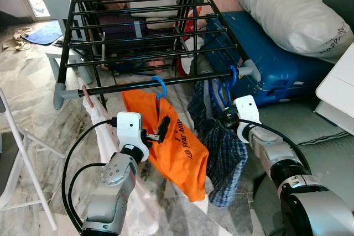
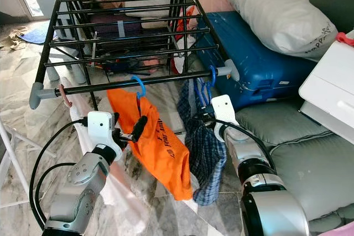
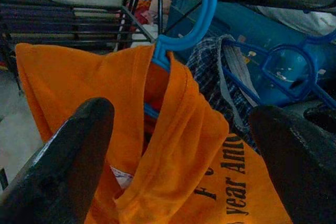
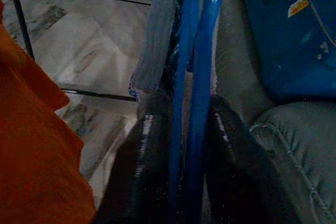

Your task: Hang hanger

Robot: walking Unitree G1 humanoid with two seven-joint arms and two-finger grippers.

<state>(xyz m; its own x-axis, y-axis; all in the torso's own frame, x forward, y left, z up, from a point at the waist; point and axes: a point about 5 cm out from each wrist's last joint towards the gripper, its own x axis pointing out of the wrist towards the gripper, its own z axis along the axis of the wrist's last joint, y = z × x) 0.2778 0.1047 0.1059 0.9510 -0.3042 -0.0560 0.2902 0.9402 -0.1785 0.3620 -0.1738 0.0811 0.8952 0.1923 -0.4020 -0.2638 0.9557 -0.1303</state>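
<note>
- Two garments hang at the drying rack point(image 1: 149, 84) front bar: orange shirt point(image 1: 171, 147) on a hooked blue hanger point(image 1: 160, 85), checked shirt point(image 1: 221, 153) beside it.
- Left wrist view: left gripper point(image 3: 178, 156) spread apart before the orange shirt.
- Right wrist view: right gripper point(image 4: 184, 145) clamps second blue hanger point(image 4: 197, 77).

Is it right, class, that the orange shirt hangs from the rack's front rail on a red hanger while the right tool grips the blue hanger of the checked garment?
Not quite: the orange shirt hangs on a blue hanger, not red, as the left wrist view shows. The rest stands: it hangs from the front rail, and the right tool grips the checked garment's blue hanger.
</note>
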